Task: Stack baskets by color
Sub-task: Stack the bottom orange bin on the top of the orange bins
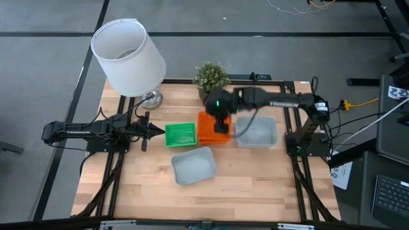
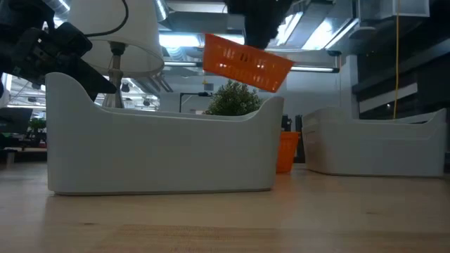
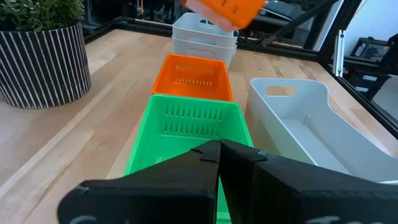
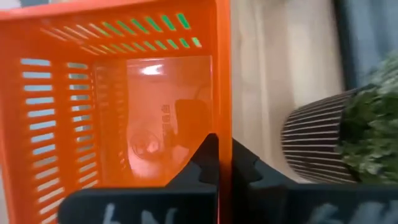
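My right gripper (image 4: 224, 155) is shut on an orange basket (image 2: 246, 62) and holds it in the air, over a second orange basket (image 3: 193, 78) that rests flat on the table. A green basket (image 1: 181, 135) lies just left of that one. One pale grey basket (image 1: 193, 165) sits nearer the front edge. Two more grey baskets (image 3: 205, 37) are nested to the right of the orange one. My left gripper (image 1: 152, 130) waits shut and level at the green basket's left end, touching nothing. My right gripper pinches one side wall of the orange basket (image 4: 224, 106), one finger inside the basket and one outside. The fingers come slanting down from above over the rim. The basket is lifted clear and hangs tilted below the gripper, its right end (image 2: 281, 74) lower.
A potted plant (image 1: 211, 78) in a striped pot stands at the far edge, just behind the orange baskets. A lamp with a white shade (image 1: 128, 57) stands at the far left corner. Bare wood lies along the front edge and at the front right.
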`<state>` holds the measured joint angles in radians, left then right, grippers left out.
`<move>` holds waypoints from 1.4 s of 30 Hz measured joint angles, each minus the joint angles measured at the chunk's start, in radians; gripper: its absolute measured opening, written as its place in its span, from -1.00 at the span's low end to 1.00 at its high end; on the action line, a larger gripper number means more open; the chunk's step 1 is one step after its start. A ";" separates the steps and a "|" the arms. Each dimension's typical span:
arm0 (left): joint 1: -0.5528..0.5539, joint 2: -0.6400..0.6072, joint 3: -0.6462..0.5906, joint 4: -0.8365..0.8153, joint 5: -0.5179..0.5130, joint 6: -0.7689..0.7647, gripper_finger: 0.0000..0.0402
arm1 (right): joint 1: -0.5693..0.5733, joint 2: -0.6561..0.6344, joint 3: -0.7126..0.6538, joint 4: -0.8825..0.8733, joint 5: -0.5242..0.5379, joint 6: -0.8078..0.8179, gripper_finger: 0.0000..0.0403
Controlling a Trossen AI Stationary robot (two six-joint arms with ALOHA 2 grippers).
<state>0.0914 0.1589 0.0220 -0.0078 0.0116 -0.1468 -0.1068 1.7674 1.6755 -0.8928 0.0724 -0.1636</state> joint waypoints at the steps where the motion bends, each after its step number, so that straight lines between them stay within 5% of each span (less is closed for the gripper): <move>1: 0.000 0.000 0.000 0.000 0.000 0.000 -1.00 | -0.034 0.000 -0.009 0.002 -0.059 -0.019 -1.00; 5: 0.000 0.000 0.000 0.000 0.000 0.000 -1.00 | -0.104 0.000 -0.058 0.010 -0.165 -0.056 -1.00; 20: 0.000 0.000 0.000 0.000 0.000 0.000 -1.00 | -0.095 0.001 -0.253 0.194 -0.172 -0.077 -1.00; 42: 0.000 0.000 0.000 0.000 0.000 0.000 -1.00 | -0.095 0.001 -0.261 0.182 -0.171 -0.077 -1.00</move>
<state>0.0914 0.1589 0.0219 -0.0076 0.0120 -0.1471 -0.2020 1.7679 1.4143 -0.7106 -0.0986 -0.2401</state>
